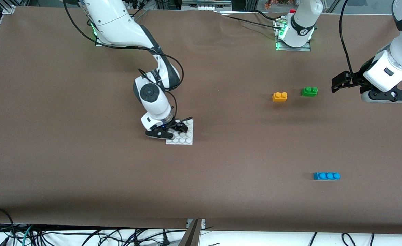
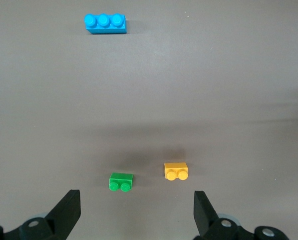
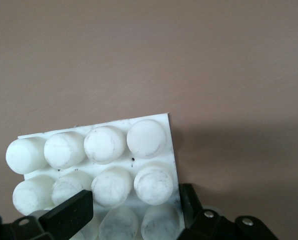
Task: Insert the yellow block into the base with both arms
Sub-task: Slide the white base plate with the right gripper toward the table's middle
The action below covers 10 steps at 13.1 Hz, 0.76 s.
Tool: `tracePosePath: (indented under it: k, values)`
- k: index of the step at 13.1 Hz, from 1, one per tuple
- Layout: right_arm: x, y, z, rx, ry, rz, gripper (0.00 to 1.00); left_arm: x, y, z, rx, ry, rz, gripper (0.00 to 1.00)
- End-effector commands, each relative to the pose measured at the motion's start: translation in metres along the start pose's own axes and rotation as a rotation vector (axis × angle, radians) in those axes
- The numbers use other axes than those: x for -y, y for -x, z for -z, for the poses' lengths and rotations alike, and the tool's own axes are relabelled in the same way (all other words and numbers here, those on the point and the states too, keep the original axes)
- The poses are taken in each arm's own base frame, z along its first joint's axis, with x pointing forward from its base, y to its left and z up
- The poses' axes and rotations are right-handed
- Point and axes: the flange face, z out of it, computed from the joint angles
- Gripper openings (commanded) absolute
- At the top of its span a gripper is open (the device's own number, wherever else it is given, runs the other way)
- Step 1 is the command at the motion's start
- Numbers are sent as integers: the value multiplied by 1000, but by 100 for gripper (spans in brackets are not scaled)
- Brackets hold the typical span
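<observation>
No legible brand or label on any item. The right gripper (image 1: pixel 177 128) is down at the base (image 1: pixel 183 136), a white square studded plate flat on the table (image 1: pixel 84 153), its fingers widely spread over the plate's edge and studs. The left gripper (image 1: pixel 335 83) hangs wide open above the table, just beside the green brick (image 1: pixel 309 91). The yellow block (image 1: pixel 279 96), orange-yellow with two studs, lies on the table next to the green brick, well apart from the base. The blue three-stud brick (image 1: pixel 326 176) lies apart.

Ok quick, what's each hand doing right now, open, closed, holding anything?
Left hand: open, holding nothing, up over the table near the green brick.
Right hand: down on the base, fingers straddling its studs.
</observation>
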Motion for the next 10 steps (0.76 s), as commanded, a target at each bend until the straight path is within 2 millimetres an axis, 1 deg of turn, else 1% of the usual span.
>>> tracePosePath:
  k: [1,2,3,4,5,7,10]
  values:
    - [35,20,-16,-10,-14,-14,81,0,-2,7,3,20,-14,100]
    - [48,29,-17,-12,-18,-7,81,0,-2,7,3,18,-12,100]
    - [52,31,-16,-18,-17,-1,81,0,-2,7,3,18,-12,100]
    - [60,39,-18,-17,-19,14,81,0,-2,7,3,18,-12,100]
    - [72,48,-16,-19,-28,28,81,0,-2,7,3,20,-14,100]
    - [92,65,-18,-20,-38,28,81,1,-2,7,3,20,-12,100]
    - [115,72,-25,-36,-55,2,81,1,-2,7,3,20,-12,100]
